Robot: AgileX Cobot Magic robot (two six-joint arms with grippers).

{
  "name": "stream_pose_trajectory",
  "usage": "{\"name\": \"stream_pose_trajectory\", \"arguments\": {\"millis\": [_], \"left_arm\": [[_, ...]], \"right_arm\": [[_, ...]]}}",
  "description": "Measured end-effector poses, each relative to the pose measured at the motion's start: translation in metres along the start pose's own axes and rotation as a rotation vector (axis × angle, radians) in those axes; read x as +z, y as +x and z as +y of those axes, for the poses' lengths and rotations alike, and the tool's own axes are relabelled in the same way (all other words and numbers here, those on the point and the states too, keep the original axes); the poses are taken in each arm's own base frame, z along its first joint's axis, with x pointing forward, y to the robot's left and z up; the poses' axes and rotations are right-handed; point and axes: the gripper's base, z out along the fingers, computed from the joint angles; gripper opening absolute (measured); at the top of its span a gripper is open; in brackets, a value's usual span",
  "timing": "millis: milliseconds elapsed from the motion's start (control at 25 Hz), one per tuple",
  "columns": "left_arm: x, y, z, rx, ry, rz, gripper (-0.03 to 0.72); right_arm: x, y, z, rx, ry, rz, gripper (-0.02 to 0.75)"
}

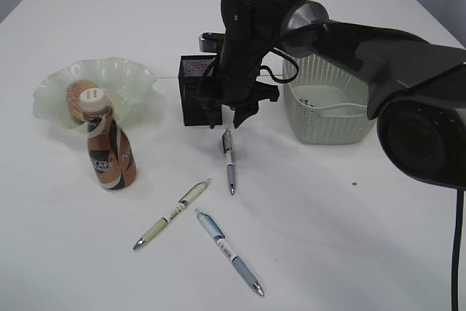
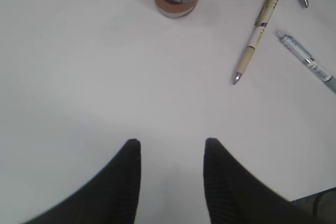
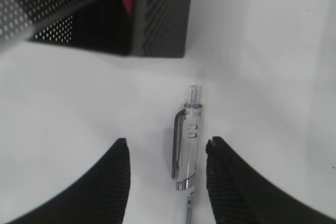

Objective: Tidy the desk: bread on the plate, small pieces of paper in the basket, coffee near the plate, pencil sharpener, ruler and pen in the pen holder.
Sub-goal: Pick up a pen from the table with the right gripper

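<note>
Right gripper (image 3: 167,177) hangs spread astride the clear pen (image 3: 189,150) at lower centre of the wrist view, below the black pen holder (image 3: 157,19). Best to descend squarely, then pinch the barrel mid-clip.

Bottle (image 1: 111,152) before plate (image 1: 51,96), pen holder (image 1: 195,91) left of basket (image 1: 328,107)

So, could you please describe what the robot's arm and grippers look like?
The right arm is glossy black with loose black cables. The right gripper and left gripper both have matte black, tapered fingers with finely ribbed inner pads.
</note>
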Motion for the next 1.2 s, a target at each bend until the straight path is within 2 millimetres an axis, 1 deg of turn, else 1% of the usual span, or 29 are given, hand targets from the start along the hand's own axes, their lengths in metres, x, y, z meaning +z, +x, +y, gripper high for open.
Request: {"name": "stream_pose_trajectory", "arguments": {"millis": [400, 520, 640, 680, 800, 880, 1000, 1200], "left_arm": [[0.0, 0.0, 0.0, 0.0, 0.0, -0.002, 0.298], [0.0, 0.0, 0.0, 0.0, 0.0, -0.002, 0.298], [0.0, 0.0, 0.0, 0.0, 0.0, -0.002, 0.298], [0.0, 0.0, 0.0, 0.0, 0.0, -0.002, 0.298], [0.0, 0.0, 0.0, 0.0, 0.0, -0.002, 0.298], [0.0, 0.0, 0.0, 0.0, 0.0, -0.004, 0.298], [0.0, 0.0, 0.0, 0.0, 0.0, -0.004, 0.298], [0.0, 0.0, 0.0, 0.0, 0.0, 0.001, 0.298]], "right_arm": [[0.002, -0.001, 0.0, 0.007, -0.007, -0.014, 0.352], [-0.004, -0.002, 0.0, 0.019, 0.005, -0.016, 0.352], [-0.014, 0.0, 0.0, 0.023, 0.017, -0.009, 0.352], [-0.02, -0.001, 0.0, 0.022, 0.014, -0.015, 0.352], [-0.045, -0.004, 0.003, 0.021, 0.0, -0.054, 0.354], [-0.06, -0.005, 0.005, 0.022, -0.025, -0.075, 0.372], [-0.07, -0.004, 0.008, 0.031, -0.065, -0.078, 0.418], [-0.072, -0.002, 0.014, 0.026, -0.084, -0.069, 0.434]]}}
